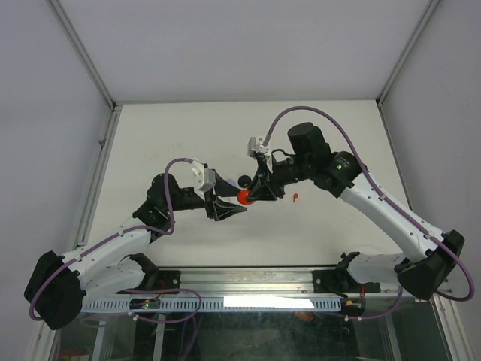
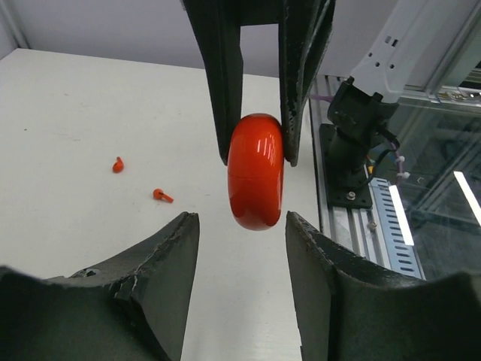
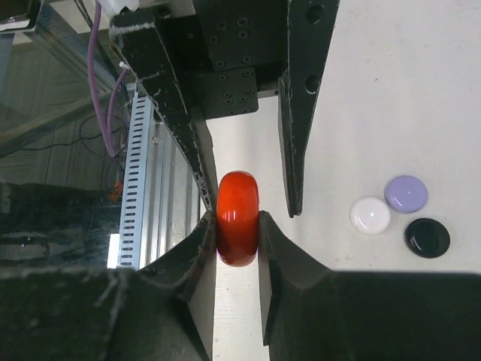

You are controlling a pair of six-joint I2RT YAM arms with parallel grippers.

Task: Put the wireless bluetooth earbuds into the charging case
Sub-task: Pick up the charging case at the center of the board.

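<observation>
The red round charging case (image 3: 238, 218) hangs above the table, lid closed, pinched flat between the fingers of my right gripper (image 3: 238, 226), which is shut on it. From the top view the case (image 1: 244, 197) sits between both arms. My left gripper (image 2: 242, 226) faces it from the other side, open. Its fingertips (image 2: 184, 233) flank the lower end of the case (image 2: 255, 171) with a gap on each side. Two tiny red earbuds (image 2: 118, 164) (image 2: 161, 195) lie on the white table beyond; one earbud (image 1: 296, 198) shows in the top view.
Three round discs lie together on the table in the right wrist view: white (image 3: 370, 215), lavender (image 3: 406, 193) and black (image 3: 427, 238). The metal rail (image 1: 248, 280) with the arm bases runs along the near table edge.
</observation>
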